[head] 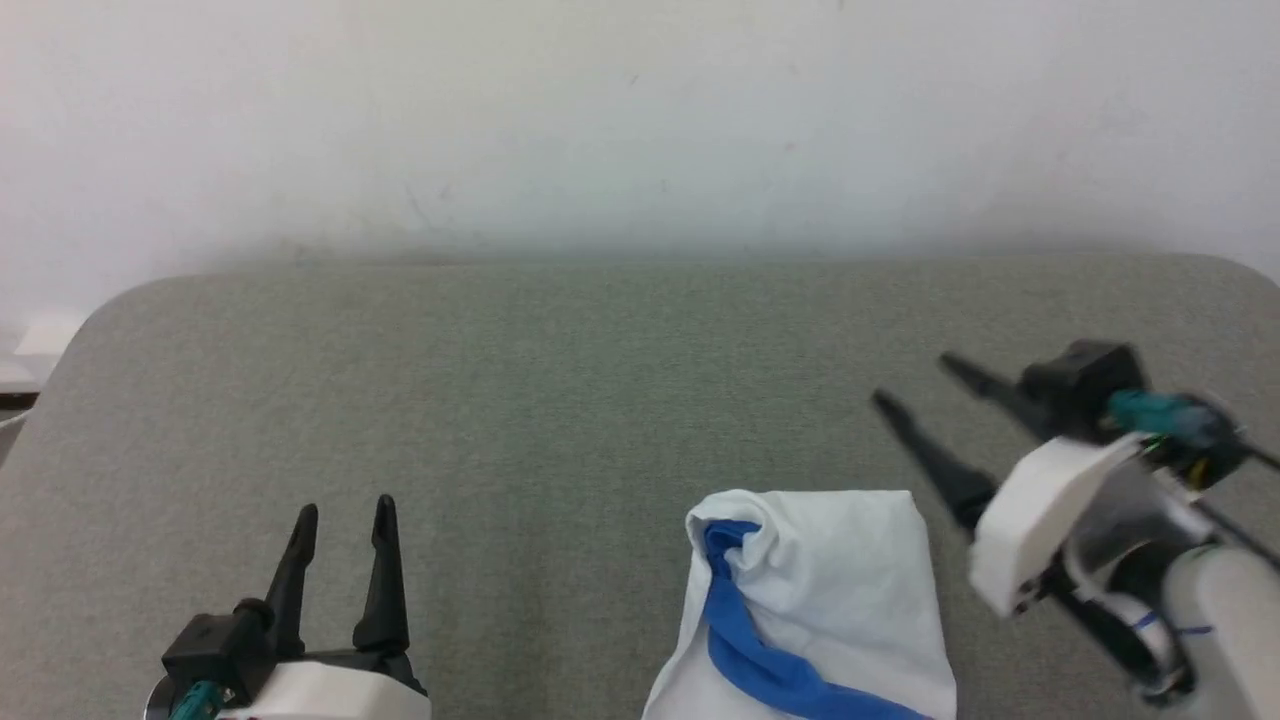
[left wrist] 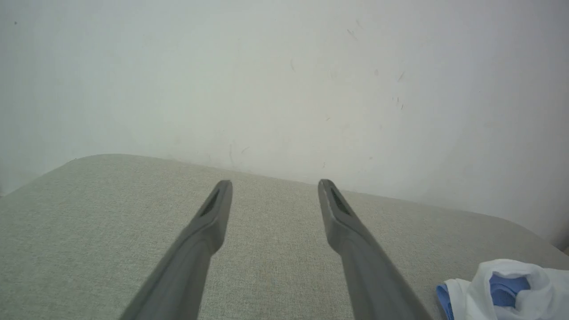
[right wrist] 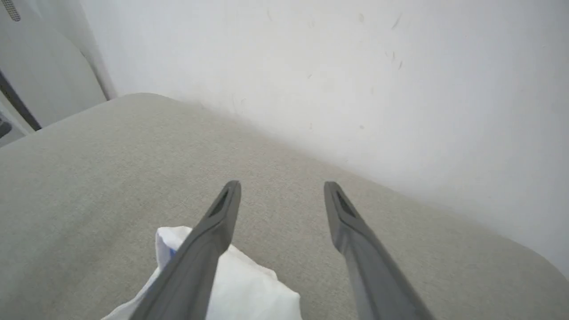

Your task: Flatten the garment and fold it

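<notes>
The garment (head: 840,580) is a rumpled bundle of thin white fabric with 1 bright blue sleeve (head: 750,640) showing as a twisted band. The sleeve starts at the bundle's far left corner and slants toward the robot and to its right. The garment lies on the grey worktop (head: 560,380), near the robot's edge and right of centre. Its long axis runs from the robot toward the white wall (head: 640,120), and its near end is cut off by the picture's edge. The right end effector (head: 912,378) hovers just beside the garment's right side, its 2 fingers spread wide and empty. The left end effector (head: 346,506) sits well apart, spread wide, gripping nothing.
</notes>
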